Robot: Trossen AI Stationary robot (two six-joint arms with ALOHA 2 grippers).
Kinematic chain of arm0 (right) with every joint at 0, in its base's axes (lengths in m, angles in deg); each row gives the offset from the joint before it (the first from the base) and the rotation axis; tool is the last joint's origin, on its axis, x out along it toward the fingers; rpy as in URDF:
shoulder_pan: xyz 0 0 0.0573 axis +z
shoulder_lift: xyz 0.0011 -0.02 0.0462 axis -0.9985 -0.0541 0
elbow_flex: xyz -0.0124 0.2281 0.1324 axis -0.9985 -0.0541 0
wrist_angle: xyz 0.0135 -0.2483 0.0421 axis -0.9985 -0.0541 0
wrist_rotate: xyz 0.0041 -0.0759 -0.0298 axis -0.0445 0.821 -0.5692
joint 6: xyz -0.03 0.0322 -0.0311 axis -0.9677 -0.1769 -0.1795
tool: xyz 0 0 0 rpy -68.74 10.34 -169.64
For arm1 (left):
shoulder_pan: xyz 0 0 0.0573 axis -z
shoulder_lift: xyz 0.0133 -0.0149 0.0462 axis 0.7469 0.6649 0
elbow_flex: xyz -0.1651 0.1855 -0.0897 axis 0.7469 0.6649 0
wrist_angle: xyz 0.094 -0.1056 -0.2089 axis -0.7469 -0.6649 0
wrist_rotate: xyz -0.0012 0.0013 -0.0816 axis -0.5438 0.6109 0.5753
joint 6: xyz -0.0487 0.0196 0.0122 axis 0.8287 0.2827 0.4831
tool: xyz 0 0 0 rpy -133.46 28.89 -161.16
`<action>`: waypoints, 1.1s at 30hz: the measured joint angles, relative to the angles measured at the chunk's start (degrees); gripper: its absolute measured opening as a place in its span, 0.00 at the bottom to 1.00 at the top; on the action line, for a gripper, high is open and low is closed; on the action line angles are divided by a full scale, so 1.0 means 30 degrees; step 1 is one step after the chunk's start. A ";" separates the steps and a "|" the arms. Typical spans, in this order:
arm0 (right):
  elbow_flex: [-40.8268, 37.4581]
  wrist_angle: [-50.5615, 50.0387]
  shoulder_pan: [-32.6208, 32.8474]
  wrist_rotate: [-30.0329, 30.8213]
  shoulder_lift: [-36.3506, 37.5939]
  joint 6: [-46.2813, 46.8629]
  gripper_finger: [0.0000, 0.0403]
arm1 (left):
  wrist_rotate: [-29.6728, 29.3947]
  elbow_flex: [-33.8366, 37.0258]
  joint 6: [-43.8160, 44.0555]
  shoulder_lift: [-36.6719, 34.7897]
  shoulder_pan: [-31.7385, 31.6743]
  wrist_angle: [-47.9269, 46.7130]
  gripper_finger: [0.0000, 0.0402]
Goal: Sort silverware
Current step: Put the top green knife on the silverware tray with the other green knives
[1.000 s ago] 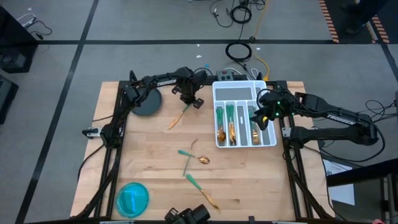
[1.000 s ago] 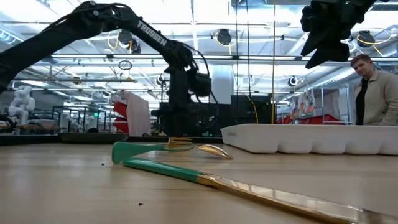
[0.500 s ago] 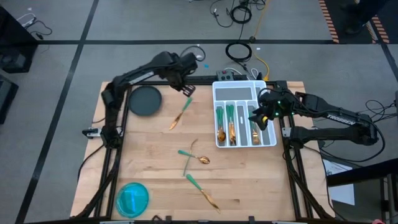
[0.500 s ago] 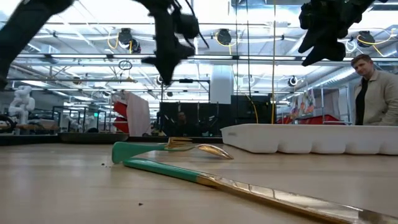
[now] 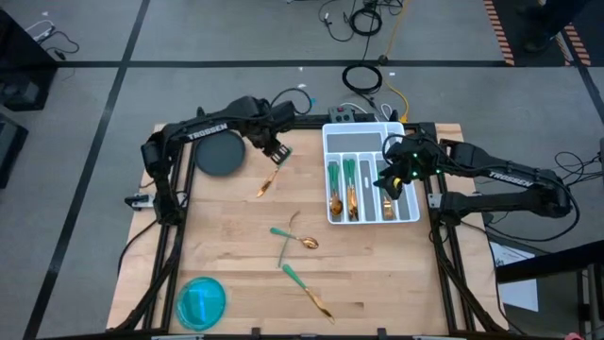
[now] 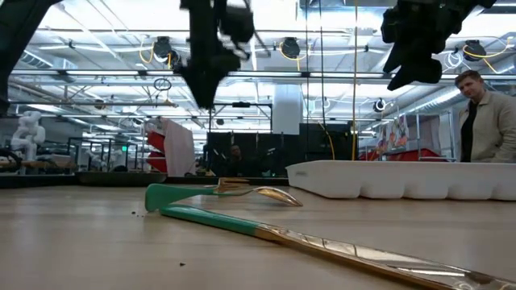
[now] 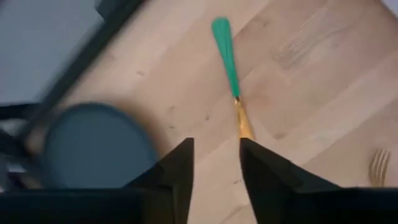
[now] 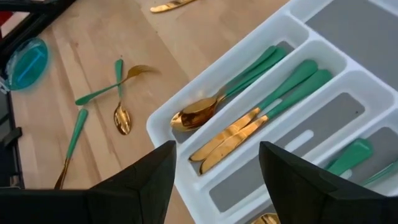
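Note:
Teal-handled gold silverware lies flat on the wooden table. One piece [image 5: 271, 176] [image 7: 227, 62] is near the far edge, just below my left gripper [image 5: 269, 147] [image 7: 214, 168], which hangs open above it next to a dark round disc [image 5: 222, 153]. A crossed fork and spoon [image 5: 294, 236] [image 8: 118, 87] and a knife [image 5: 308, 289] [image 6: 322, 246] lie mid-table. More pieces lie in the white tray [image 5: 371, 140]. My right gripper [image 5: 390, 181] [image 8: 217, 180] is open above the tray's right half.
A blue round bowl [image 5: 201, 302] stands at the near left corner. The tray [image 6: 403, 179] sits at the table's far right. A person [image 6: 488, 121] stands beyond the table. Bare wood lies between the loose pieces and the bowl.
My left gripper has risen from just above the table and swung a little toward the table's left, ending over the far piece's handle end. That piece has stayed where it was. My right gripper has barely moved.

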 joint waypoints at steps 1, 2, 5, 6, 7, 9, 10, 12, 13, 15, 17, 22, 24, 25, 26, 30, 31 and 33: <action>0.0000 0.0000 0.0000 -0.0123 -0.0120 0.0006 0.56 | 0.0425 0.0785 0.0272 0.0010 -0.0135 0.0692 0.36; 0.0000 0.0000 0.0000 -0.0171 -0.0244 0.0007 0.56 | 0.0704 0.1560 0.0532 0.0010 -0.0230 0.1415 0.38; 0.0000 -0.0007 0.0000 -0.0228 -0.0562 0.0000 0.56 | 0.1326 0.3674 0.0964 -0.0133 -0.0424 0.3328 0.42; 0.0000 -0.0007 0.0000 -0.0236 -0.0633 -0.0007 0.56 | 0.1389 0.4338 0.1140 -0.0242 -0.0464 0.3995 0.43; 0.0000 -0.0005 0.0000 -0.0235 -0.0685 -0.0007 0.56 | 0.1403 0.5034 0.1419 -0.0444 -0.0500 0.4780 0.43; 0.0000 -0.0007 -0.0003 -0.0238 -0.0768 -0.0008 0.56 | 0.1544 0.6496 0.1702 -0.0930 -0.0590 0.6471 0.44; 0.0000 -0.0007 0.0000 -0.0232 -0.0785 -0.0008 0.56 | 0.1846 0.7211 0.2005 -0.1154 -0.0657 0.7468 0.44; 0.0000 -0.0007 0.0000 -0.0232 -0.0799 -0.0015 0.56 | 0.2903 0.8598 0.2571 -0.1640 -0.0859 0.9952 0.44; 0.0000 -0.0007 0.0000 -0.0232 -0.0794 -0.0015 0.56 | 0.3228 0.9208 0.2608 -0.1840 -0.0969 1.0863 0.44; 0.0000 -0.0007 0.0000 -0.0232 -0.0792 0.0000 0.56 | 0.3349 0.9915 0.2607 -0.1972 -0.1153 1.1608 0.44; 0.0000 0.0002 0.0000 -0.0232 -0.0792 0.0007 0.56 | 0.3315 1.0442 0.2501 -0.1922 -0.1335 1.1695 0.44; 0.0000 0.0601 0.0000 -0.0232 -0.0792 0.0178 0.56 | 0.3234 1.0915 0.2582 -0.1600 -0.1627 1.2789 0.44; 0.0000 0.0850 0.0000 -0.0232 -0.0792 0.0197 0.56 | 0.2985 1.0880 0.2582 -0.1494 -0.1675 1.3845 0.44; 0.0000 0.0940 0.0000 -0.0232 -0.0792 0.0204 0.56 | 0.2952 1.0873 0.2543 -0.1444 -0.1750 1.4144 0.44; 0.0000 0.0991 0.0000 -0.0232 -0.0792 0.0204 0.56 | 0.2956 1.0887 0.2523 -0.1411 -0.1824 1.4136 0.44; 0.0000 0.0995 0.0000 -0.0232 -0.0792 0.0205 0.56 | 0.2958 1.0862 0.2278 -0.0572 -0.1927 1.3910 0.44; 0.0000 0.0991 0.0000 -0.0232 -0.0792 0.0211 0.56 | 0.2971 1.0915 0.2075 -0.0260 -0.1927 1.3653 0.44; 0.0000 0.0991 0.0000 -0.0224 -0.0792 0.0206 0.56 | 0.3020 1.0914 0.2041 0.0240 -0.1841 1.3832 0.44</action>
